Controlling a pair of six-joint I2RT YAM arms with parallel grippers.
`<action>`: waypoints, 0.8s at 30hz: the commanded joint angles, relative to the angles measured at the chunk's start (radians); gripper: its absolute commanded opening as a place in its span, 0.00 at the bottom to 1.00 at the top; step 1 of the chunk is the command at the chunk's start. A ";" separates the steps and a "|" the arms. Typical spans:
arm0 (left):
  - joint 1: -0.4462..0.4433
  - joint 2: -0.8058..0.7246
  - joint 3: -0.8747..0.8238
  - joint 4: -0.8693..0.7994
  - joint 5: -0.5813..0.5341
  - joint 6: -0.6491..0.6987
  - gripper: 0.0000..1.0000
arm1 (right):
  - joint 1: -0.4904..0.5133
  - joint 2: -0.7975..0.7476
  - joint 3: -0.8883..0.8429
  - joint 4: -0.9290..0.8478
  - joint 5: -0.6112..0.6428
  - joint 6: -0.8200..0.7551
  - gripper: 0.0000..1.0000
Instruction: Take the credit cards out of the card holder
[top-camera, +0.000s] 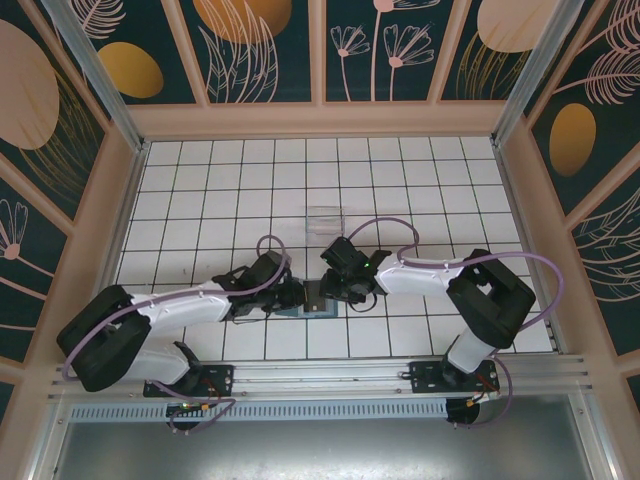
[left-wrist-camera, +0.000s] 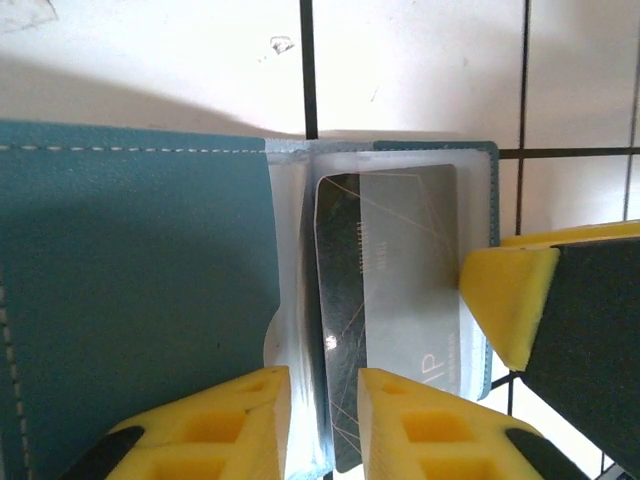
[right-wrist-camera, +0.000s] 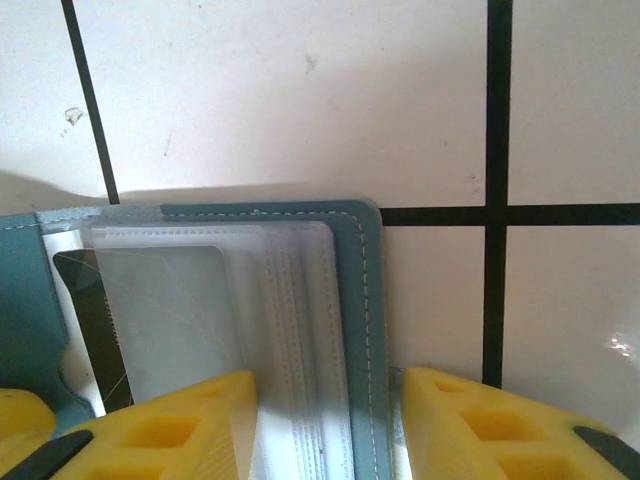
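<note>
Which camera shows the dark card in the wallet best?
Left wrist view: the dark card sits close up in a clear sleeve of the card holder. The right wrist view catches its dark edge; from the top it is too small to tell.

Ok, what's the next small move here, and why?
Probably close the left tool on the dark credit card: its edge pokes from the clear sleeve between that tool's open jaws, while the right tool straddles the outer edge of the card holder.
</note>
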 joint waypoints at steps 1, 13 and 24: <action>0.013 -0.044 -0.058 0.148 0.012 -0.031 0.33 | -0.010 -0.004 -0.008 -0.014 0.013 0.013 0.43; 0.111 -0.043 -0.199 0.407 0.217 -0.038 0.38 | -0.003 0.003 0.001 -0.027 0.019 0.012 0.43; 0.139 0.067 -0.228 0.532 0.312 -0.052 0.35 | 0.004 0.009 0.003 -0.029 0.022 0.016 0.43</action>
